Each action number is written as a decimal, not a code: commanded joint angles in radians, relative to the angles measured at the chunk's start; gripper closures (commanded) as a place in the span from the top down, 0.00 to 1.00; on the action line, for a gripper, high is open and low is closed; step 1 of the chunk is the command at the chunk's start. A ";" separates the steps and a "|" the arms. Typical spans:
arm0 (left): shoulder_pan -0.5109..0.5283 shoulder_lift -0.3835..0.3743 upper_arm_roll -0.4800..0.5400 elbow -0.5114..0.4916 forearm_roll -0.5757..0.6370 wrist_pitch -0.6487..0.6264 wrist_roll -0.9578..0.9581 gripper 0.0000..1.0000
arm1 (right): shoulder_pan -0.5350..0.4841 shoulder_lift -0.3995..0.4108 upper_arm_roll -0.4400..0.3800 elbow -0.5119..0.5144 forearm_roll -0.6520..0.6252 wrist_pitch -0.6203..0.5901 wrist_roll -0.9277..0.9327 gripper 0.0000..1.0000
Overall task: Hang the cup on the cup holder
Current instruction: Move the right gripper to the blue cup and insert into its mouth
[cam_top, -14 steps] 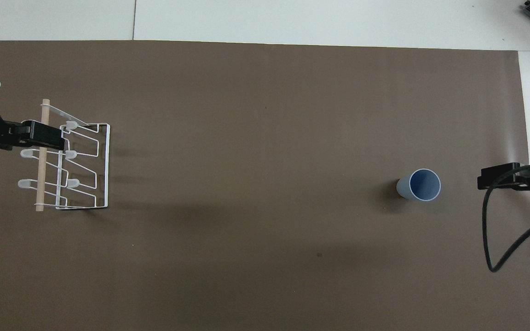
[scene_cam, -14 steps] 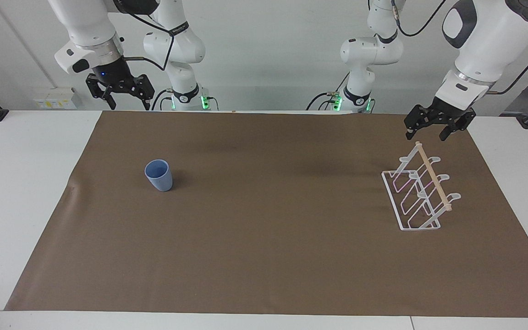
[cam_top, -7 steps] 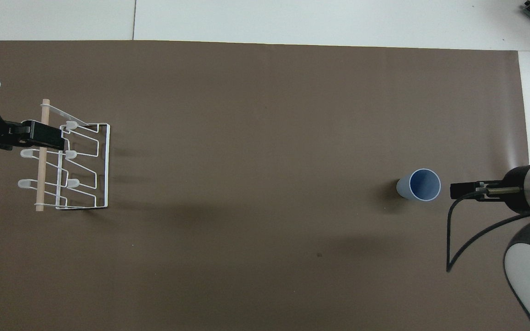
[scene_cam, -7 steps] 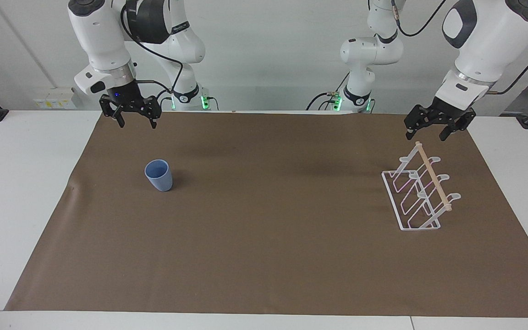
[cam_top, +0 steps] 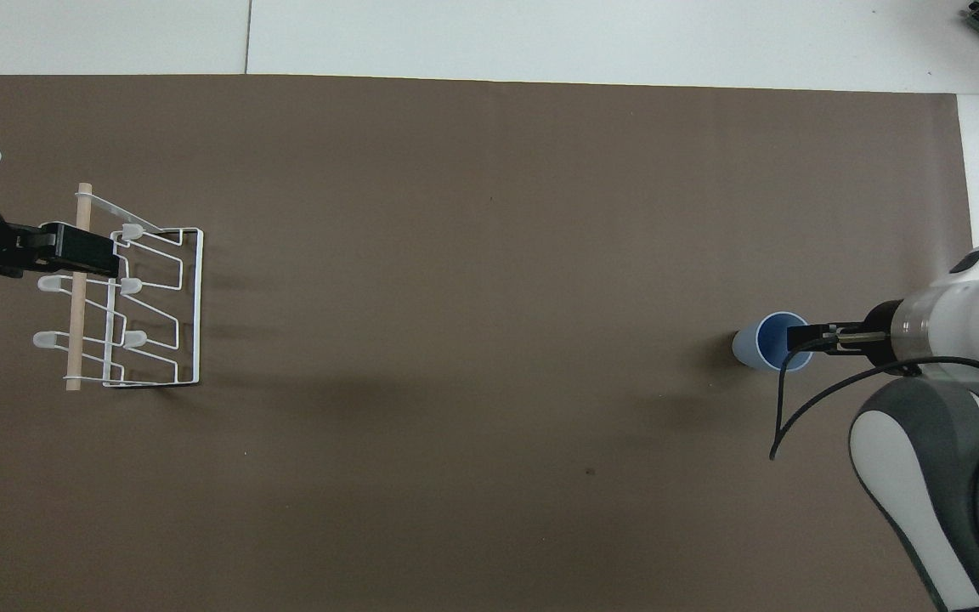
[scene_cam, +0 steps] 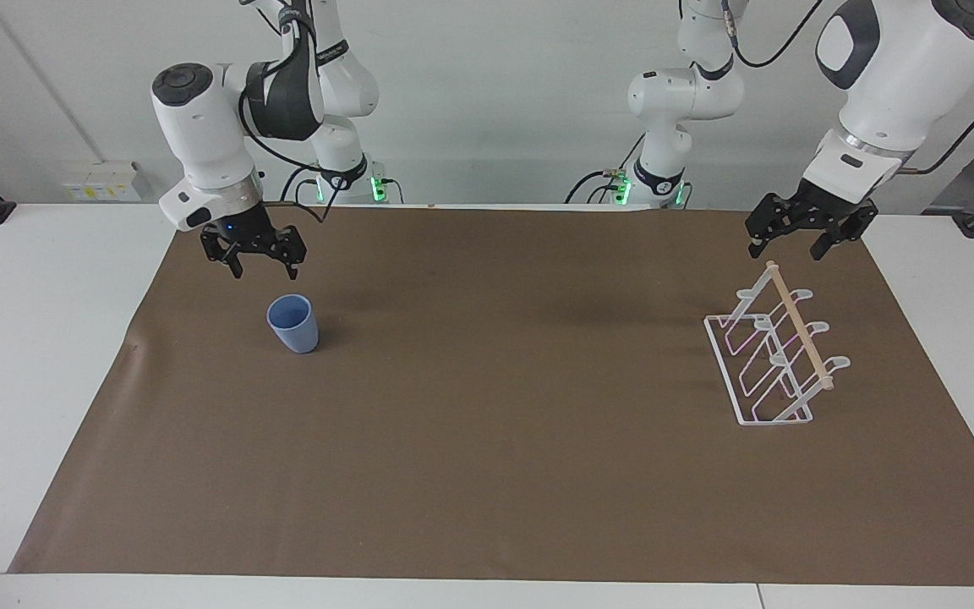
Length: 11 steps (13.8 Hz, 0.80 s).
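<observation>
The light blue cup (scene_cam: pixel 292 324) stands upright with its mouth up on the brown mat, toward the right arm's end of the table; it also shows in the overhead view (cam_top: pixel 761 344). My right gripper (scene_cam: pixel 254 269) is open and empty, in the air just above the cup and a little off it; in the overhead view the right gripper (cam_top: pixel 795 337) overlaps the cup's rim. The white wire cup holder (scene_cam: pixel 800 334) with a wooden dowel stands toward the left arm's end, also in the overhead view (cam_top: pixel 75 340). My left gripper (scene_cam: pixel 787 247) waits open over the holder's dowel end, as the overhead view (cam_top: pixel 82 249) shows.
A brown mat (scene_cam: pixel 487 440) covers most of the white table (scene_cam: pixel 47 338). A black cable (cam_top: pixel 804 408) hangs from the right arm's wrist. A wide stretch of bare mat lies between the cup and the cup holder.
My right gripper has come down and moved out over the mat toward the cup, now overlapping its rim from above. The left gripper, cup and holder have not moved.
</observation>
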 commanded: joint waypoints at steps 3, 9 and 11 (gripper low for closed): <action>0.005 -0.028 0.002 -0.032 -0.006 -0.002 0.004 1.00 | -0.028 0.088 0.001 -0.018 0.022 0.062 -0.016 1.00; 0.005 -0.028 0.000 -0.032 -0.006 -0.002 0.004 1.00 | -0.031 0.111 -0.001 -0.041 0.021 0.115 -0.016 1.00; 0.005 -0.028 0.000 -0.032 -0.006 -0.004 0.004 1.00 | -0.033 0.123 -0.001 -0.055 0.021 0.138 -0.016 1.00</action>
